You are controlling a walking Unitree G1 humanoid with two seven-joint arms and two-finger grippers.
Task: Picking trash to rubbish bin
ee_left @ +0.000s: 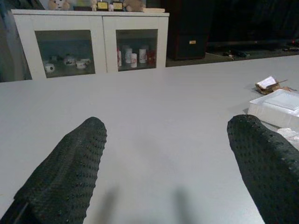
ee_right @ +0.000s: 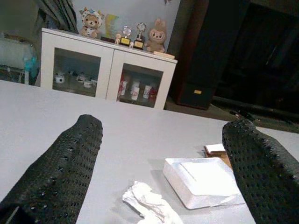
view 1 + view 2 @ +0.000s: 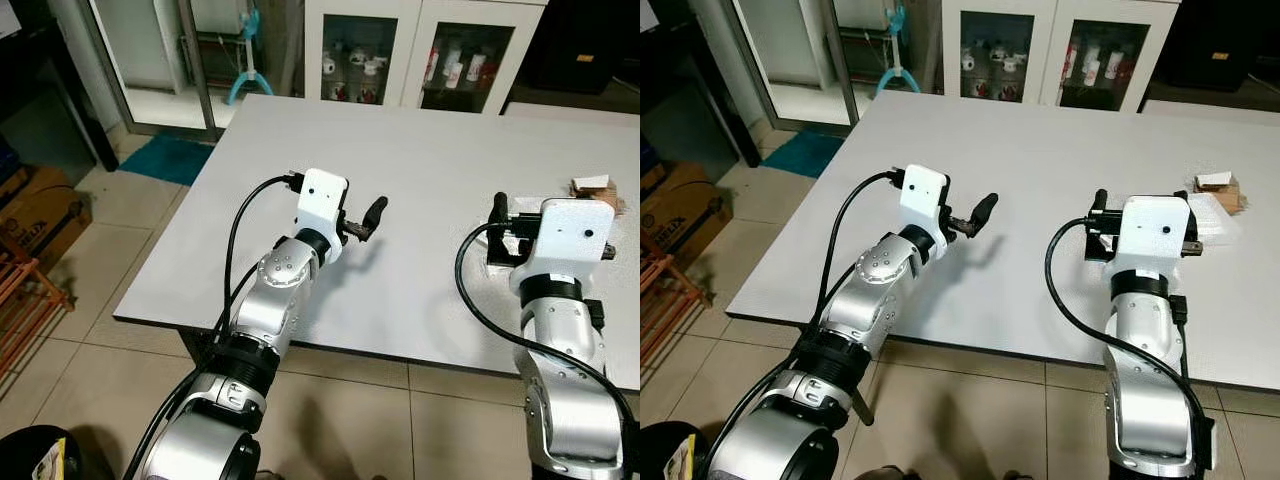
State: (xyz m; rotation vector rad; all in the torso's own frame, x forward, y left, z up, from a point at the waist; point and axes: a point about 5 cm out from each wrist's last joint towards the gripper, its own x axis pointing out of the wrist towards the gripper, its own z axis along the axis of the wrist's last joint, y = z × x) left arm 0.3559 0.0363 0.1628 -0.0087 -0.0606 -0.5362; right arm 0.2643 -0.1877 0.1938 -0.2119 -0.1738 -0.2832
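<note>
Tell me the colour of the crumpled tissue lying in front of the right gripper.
White. The crumpled tissue shows best in the right wrist view, beside a white foam box.

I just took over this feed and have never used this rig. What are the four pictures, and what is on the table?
You are looking at a humanoid robot with two silver arms. The two wide pictures come from its head, looking down at a grey table. The other two come from its wrists, looking out between each gripper's black fingers. The left gripper and right gripper both hover open over the table, holding nothing. Ahead of the right gripper lie a crumpled tissue, a white foam box and a small brown carton. A white cabinet stands beyond the table.
</note>
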